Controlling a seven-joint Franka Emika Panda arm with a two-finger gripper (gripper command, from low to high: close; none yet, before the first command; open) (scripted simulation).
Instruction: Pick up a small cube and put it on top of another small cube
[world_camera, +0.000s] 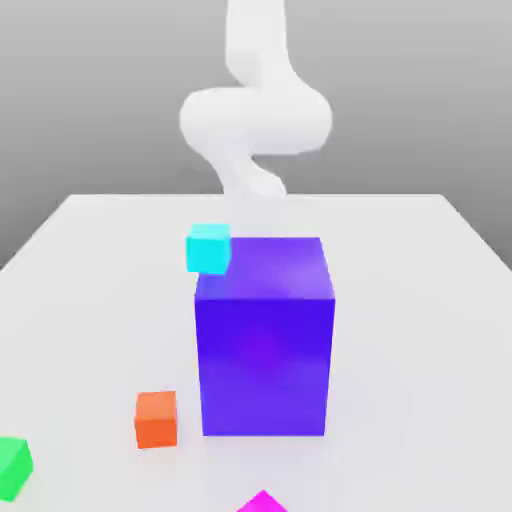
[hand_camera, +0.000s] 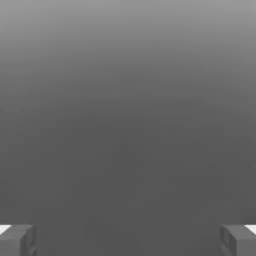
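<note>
The small magenta cube (world_camera: 262, 503) lies at the near edge of the exterior view, cut off by the frame. An orange cube (world_camera: 156, 418) rests on the table to the exterior view's left of the big block, and a green cube (world_camera: 13, 466) sits further left. A cyan cube (world_camera: 208, 248) stands on top of the block, at its left edge. My white arm (world_camera: 255, 115) rises at the far side of the table, well away from the cubes. In the hand view my gripper (hand_camera: 128, 240) is open, its grey fingertips (hand_camera: 18, 239) wide apart with nothing between them, facing plain grey.
A big blue-purple block (world_camera: 264, 340) stands in the middle of the white table (world_camera: 420, 300), between the arm and the magenta cube. Bare tabletop lies to the exterior view's right of the block.
</note>
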